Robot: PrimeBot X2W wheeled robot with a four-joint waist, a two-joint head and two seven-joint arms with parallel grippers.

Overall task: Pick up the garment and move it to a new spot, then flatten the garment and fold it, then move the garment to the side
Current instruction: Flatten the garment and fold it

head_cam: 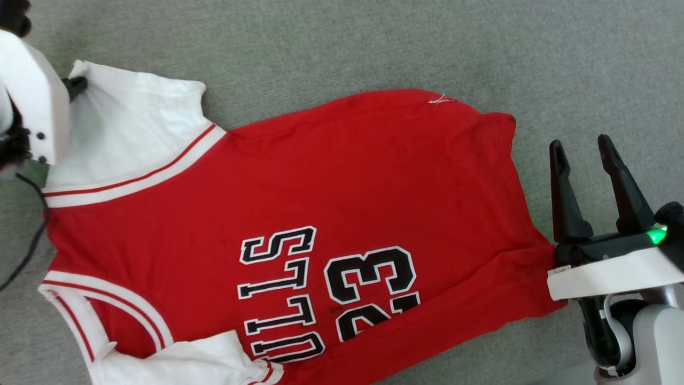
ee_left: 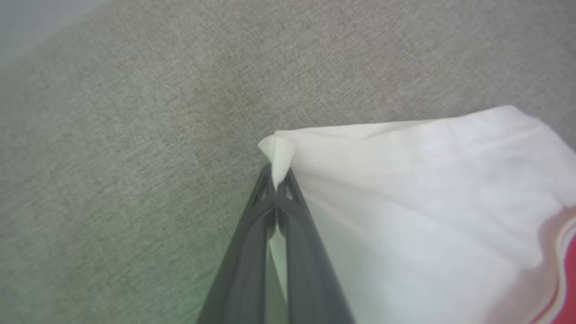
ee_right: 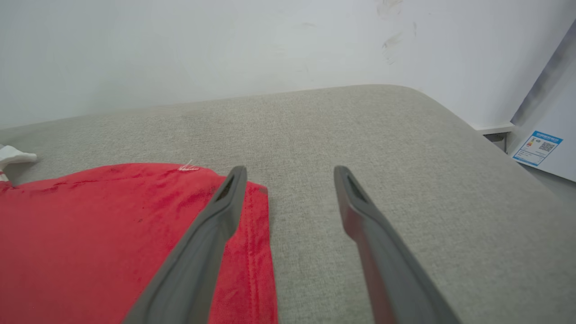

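Note:
The garment [head_cam: 331, 182], a red jersey with white sleeves and black "BULLS 23" lettering, lies spread on the grey cushion, hem toward the right. My left gripper [ee_left: 275, 176] is shut on the outer corner of the far white sleeve [ee_left: 405, 189]; in the head view its dark tips [head_cam: 76, 85] pinch that sleeve [head_cam: 128, 133] at the upper left. Just off the hem at the right, my right gripper [head_cam: 582, 149] stands open, holding nothing. In the right wrist view the right gripper [ee_right: 290, 173] hovers over the hem corner [ee_right: 243, 252], its left finger above the red cloth.
The grey upholstered surface [head_cam: 374, 43] extends beyond the jersey on all sides. In the right wrist view it curves down to an edge at the right [ee_right: 450, 117], with a pale wall [ee_right: 225, 45] behind and a white panel with a label [ee_right: 537, 147].

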